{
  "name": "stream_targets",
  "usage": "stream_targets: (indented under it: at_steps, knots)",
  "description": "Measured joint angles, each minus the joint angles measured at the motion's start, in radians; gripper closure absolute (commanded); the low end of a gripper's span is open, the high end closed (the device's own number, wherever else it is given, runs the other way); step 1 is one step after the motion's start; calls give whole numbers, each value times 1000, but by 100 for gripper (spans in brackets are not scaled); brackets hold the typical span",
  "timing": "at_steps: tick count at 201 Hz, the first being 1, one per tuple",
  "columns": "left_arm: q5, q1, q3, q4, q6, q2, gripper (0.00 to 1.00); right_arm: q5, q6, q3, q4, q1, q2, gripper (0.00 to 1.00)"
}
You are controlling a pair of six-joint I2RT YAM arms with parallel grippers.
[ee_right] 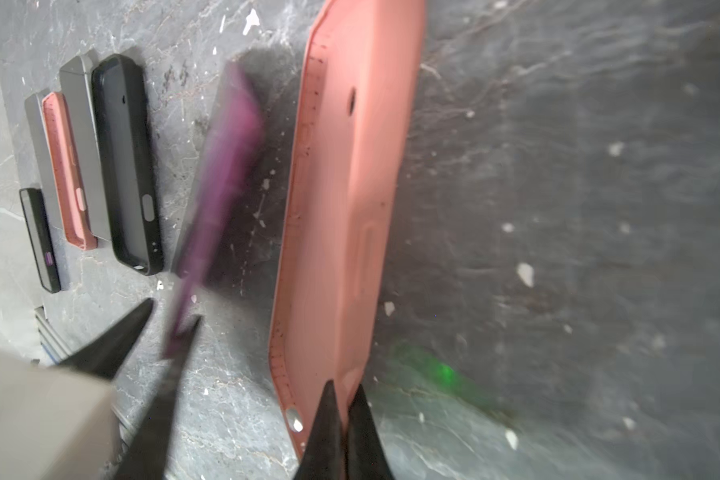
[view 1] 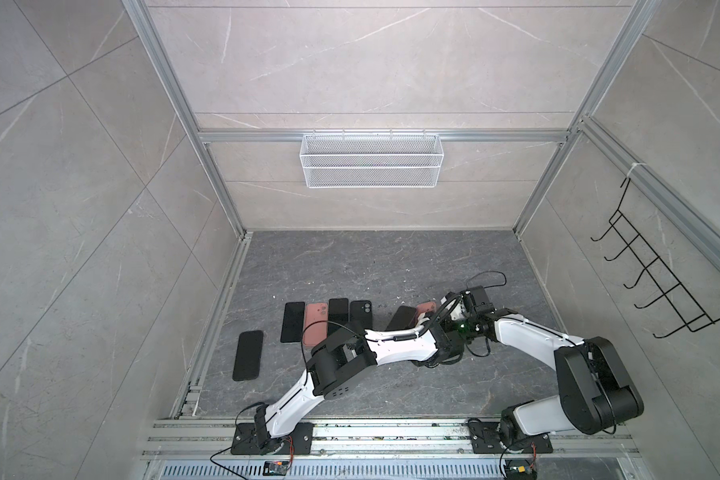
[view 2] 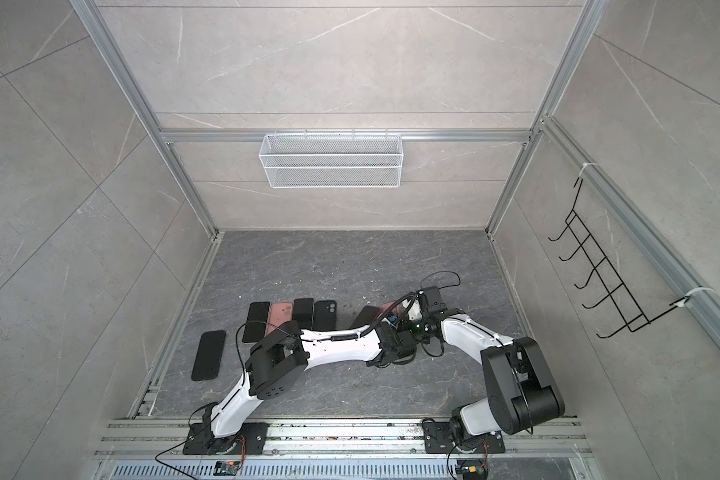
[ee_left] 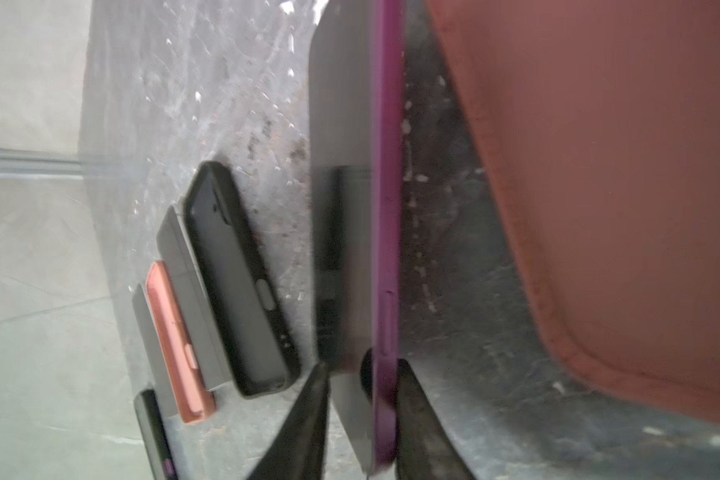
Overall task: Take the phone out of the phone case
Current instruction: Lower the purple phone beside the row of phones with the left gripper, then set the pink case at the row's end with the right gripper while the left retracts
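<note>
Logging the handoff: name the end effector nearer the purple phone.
Left. The left end effector straddles the purple phone; the right end effector pinches the pink case beside it.

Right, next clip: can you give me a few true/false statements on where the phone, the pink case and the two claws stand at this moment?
1. The right claw is pinched shut on an edge of the salmon-pink silicone phone case. True.
2. The purple-edged smartphone sits inside that case. False: it is out of the case and apart from it, on edge between the parted fingers of the left claw.
3. A second pink phone case lies flat on the dark stone floor. True.
4. The black wire hook rack hangs on the back wall. False: it hangs on the right side wall.
</note>
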Motion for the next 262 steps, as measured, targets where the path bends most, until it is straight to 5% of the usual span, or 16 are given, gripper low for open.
stream_targets:
  at_steps: [49,96,140,174,192,202,222,234,262]
  knots:
    - [13,4,-42,97,-8,-47,25,-45,0,26,21,-5,98,100]
    - [32,40,-309,220,-16,-449,22,-90,8,84,45,0,168,100]
    - [112,309,-643,304,-48,-896,18,-105,-1,197,33,55,281,100]
    - [198,497,-821,294,-58,-1078,14,-91,-12,264,-2,87,338,100]
    - [222,554,-845,274,-58,-1129,12,-82,-19,274,-12,91,348,75]
    - [230,596,-847,260,-57,-1148,12,-92,-21,274,-16,91,346,41]
    - [264,694,-871,256,-55,-1194,10,-103,-29,273,-6,101,310,13]
    - [273,757,-898,247,-54,-1239,5,-71,-27,258,-4,102,265,1]
    - [253,904,-932,190,-66,-1349,0,22,-6,176,-27,89,57,0]
